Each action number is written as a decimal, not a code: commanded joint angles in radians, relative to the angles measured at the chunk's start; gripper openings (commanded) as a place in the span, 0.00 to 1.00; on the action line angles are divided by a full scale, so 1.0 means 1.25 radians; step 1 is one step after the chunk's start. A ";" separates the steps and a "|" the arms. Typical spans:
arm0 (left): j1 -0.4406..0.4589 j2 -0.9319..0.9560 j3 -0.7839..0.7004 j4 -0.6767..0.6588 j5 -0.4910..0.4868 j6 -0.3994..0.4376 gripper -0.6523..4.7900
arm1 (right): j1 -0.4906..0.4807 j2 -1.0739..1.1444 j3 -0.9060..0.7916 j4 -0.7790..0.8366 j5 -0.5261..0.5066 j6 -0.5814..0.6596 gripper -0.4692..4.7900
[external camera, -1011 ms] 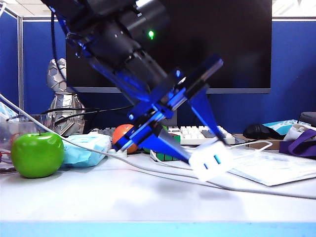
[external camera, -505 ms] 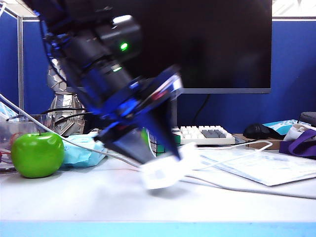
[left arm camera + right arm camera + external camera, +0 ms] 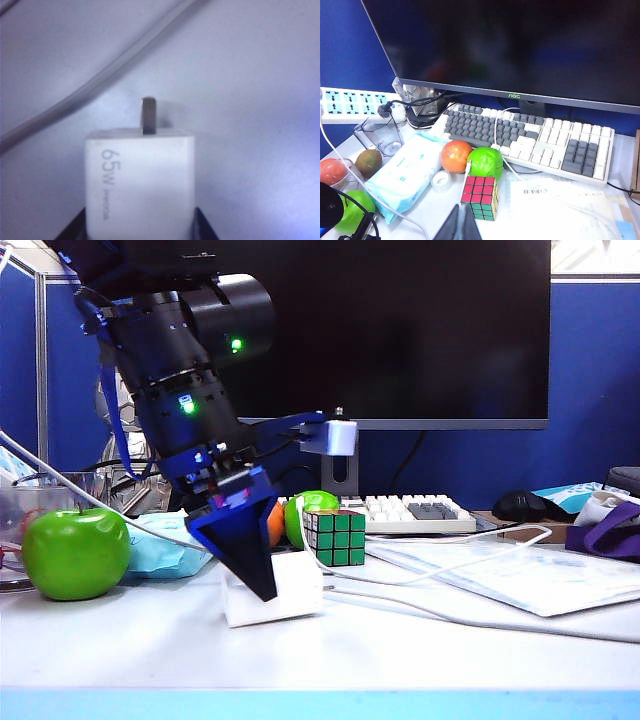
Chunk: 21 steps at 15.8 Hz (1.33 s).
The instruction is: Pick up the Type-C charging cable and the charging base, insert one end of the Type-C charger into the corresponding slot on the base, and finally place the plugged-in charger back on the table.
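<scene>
My left gripper (image 3: 262,575) fingers clamp the small white plastic charging base (image 3: 275,589) low over the white table (image 3: 400,650), left of centre. My right gripper (image 3: 460,227) fingers sit pressed together, raised near the Rubik's cube (image 3: 480,197).

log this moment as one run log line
left pincer: shut on base, at table | right pincer: shut, empty, raised in front of cube | cable: not plugged in

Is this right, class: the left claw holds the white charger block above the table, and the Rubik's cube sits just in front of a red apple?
Not quite. The left claw does hold the charger block, but the right wrist view shows the Rubik's cube in front of a green fruit, beside an orange one.
</scene>
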<state>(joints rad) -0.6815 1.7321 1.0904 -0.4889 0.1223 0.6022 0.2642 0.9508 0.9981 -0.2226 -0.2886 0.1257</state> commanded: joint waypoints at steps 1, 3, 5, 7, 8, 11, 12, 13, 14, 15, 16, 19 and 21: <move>0.001 0.004 -0.004 -0.034 -0.029 0.006 0.49 | 0.000 -0.003 0.004 0.010 -0.002 -0.002 0.08; 0.001 0.004 -0.004 -0.045 -0.029 0.006 0.52 | 0.000 -0.003 0.004 0.005 -0.002 -0.002 0.08; 0.001 0.004 -0.004 -0.045 -0.029 0.005 0.67 | 0.000 -0.003 0.004 -0.006 -0.002 -0.002 0.08; 0.000 -0.002 -0.004 -0.044 -0.033 -0.009 0.76 | 0.000 -0.003 0.004 -0.021 -0.002 -0.002 0.08; 0.000 -0.012 -0.001 -0.047 -0.045 -0.014 0.76 | 0.000 -0.003 0.004 -0.025 -0.002 -0.002 0.08; 0.000 -0.055 0.049 -0.063 -0.056 -0.148 0.75 | 0.000 -0.003 0.004 -0.025 -0.002 -0.002 0.08; 0.000 -0.070 0.088 -0.085 -0.056 -0.298 0.75 | 0.000 -0.003 0.004 -0.025 -0.002 -0.002 0.08; 0.000 -0.074 0.122 -0.114 -0.056 -0.465 0.75 | 0.000 -0.003 0.004 -0.025 -0.002 -0.002 0.08; 0.000 -0.074 0.165 -0.163 -0.045 -0.668 0.75 | 0.000 -0.003 0.004 -0.025 -0.002 -0.002 0.08; 0.000 -0.074 0.186 -0.185 -0.021 -0.797 0.74 | 0.000 -0.003 0.004 -0.025 -0.002 -0.002 0.08; 0.000 -0.074 0.189 -0.198 -0.011 -0.950 0.74 | 0.000 -0.003 0.004 -0.025 -0.002 -0.002 0.08; 0.000 -0.069 0.187 -0.225 -0.002 -1.187 0.74 | 0.000 -0.003 0.004 -0.025 -0.002 -0.002 0.08; -0.001 -0.069 0.187 -0.243 0.027 -1.322 0.75 | 0.000 -0.003 0.004 -0.025 -0.005 -0.002 0.08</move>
<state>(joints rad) -0.6811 1.6455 1.3239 -0.7769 0.1394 -0.9840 0.2642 0.9504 0.9981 -0.2634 -0.2886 0.1257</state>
